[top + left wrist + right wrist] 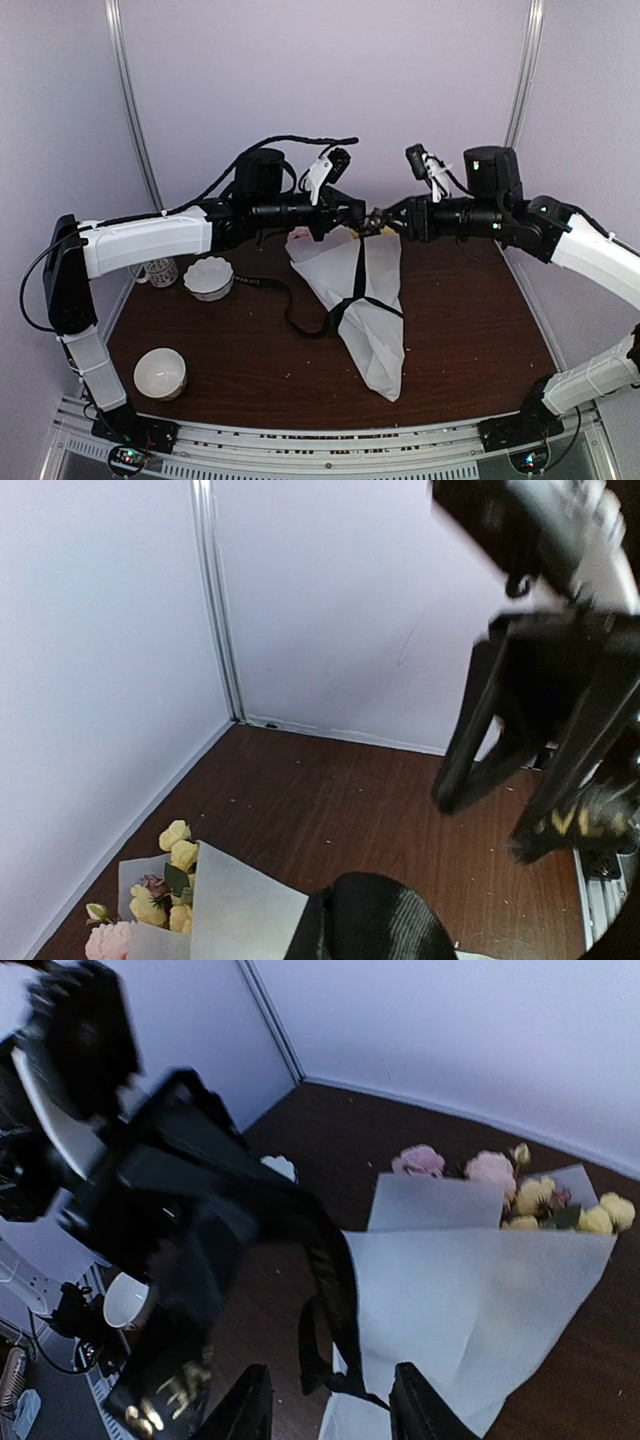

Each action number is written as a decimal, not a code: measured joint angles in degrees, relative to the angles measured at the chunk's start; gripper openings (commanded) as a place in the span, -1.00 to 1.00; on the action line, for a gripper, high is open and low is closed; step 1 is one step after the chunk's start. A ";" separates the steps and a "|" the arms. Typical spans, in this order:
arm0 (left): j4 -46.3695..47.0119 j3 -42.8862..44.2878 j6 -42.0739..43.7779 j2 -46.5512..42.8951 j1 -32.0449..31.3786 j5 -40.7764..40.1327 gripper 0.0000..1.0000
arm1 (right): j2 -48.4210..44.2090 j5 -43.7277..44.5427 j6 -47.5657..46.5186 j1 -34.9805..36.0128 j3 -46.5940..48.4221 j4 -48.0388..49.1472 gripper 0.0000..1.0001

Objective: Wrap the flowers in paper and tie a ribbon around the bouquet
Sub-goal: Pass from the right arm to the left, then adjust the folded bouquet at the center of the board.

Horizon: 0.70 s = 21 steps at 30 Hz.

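The bouquet lies on the brown table, its white paper [375, 320] rolled into a cone with the narrow end toward me. Pink and yellow flowers [530, 1195] show at the wide end, and the flowers [175, 880] also appear beside the paper [240, 915] in the left wrist view. The black ribbon [360, 265] circles the cone's middle and rises in a strand to the grippers, with a slack loop on the table to the left. My left gripper [362, 218] is shut on the ribbon's upper end, high over the bouquet. My right gripper [390, 216] faces it tip to tip, and its fingers [250, 1405] stand apart with nothing between them.
A white fluted bowl [209, 277] and a patterned cup [160, 270] stand at the left back. A small white bowl [161, 372] sits near the front left. Lilac walls close in the table on three sides.
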 measured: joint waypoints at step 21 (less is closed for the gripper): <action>11.19 -1.03 -8.04 -1.31 0.50 3.43 -1.00 | 27.96 -10.21 12.02 1.11 -25.20 22.62 -0.43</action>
